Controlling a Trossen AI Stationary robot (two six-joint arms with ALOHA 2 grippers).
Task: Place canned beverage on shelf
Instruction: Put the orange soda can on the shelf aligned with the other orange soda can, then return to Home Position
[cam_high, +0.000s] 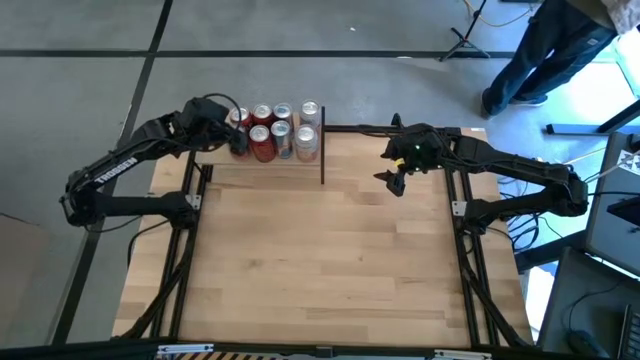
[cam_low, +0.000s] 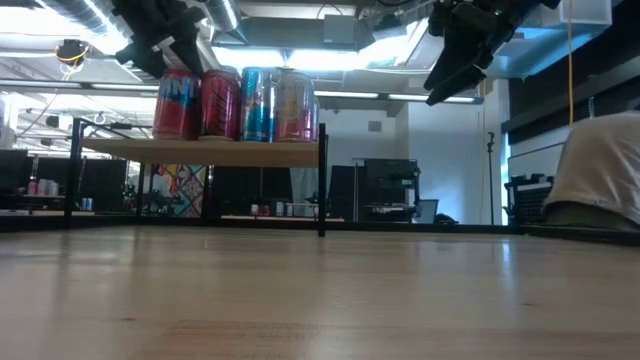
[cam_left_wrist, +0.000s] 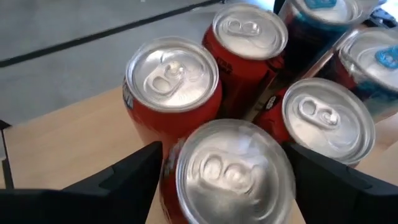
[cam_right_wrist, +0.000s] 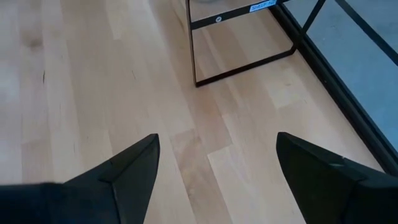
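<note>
The shelf (cam_high: 215, 163) stands at the table's far left, its light-wood board (cam_low: 200, 151) raised on black posts. Several cans stand upright on it, red ones (cam_low: 221, 103) and paler ones (cam_low: 293, 104). My left gripper (cam_high: 238, 140) is open above the shelf's front-left can, a red can with a silver lid (cam_left_wrist: 233, 168). Its fingers (cam_left_wrist: 134, 183) stand close on either side of that can's top. The can stands on its base on the board (cam_low: 177, 102). My right gripper (cam_high: 395, 178) is open and empty, high over the table's far right.
The other cans crowd close behind and to the right of the front-left can (cam_left_wrist: 172, 74). A black post (cam_high: 322, 155) marks the shelf's right end. Bare tabletop (cam_high: 330, 260) lies in front of the shelf. A person (cam_high: 545, 50) stands beyond the table's far right corner.
</note>
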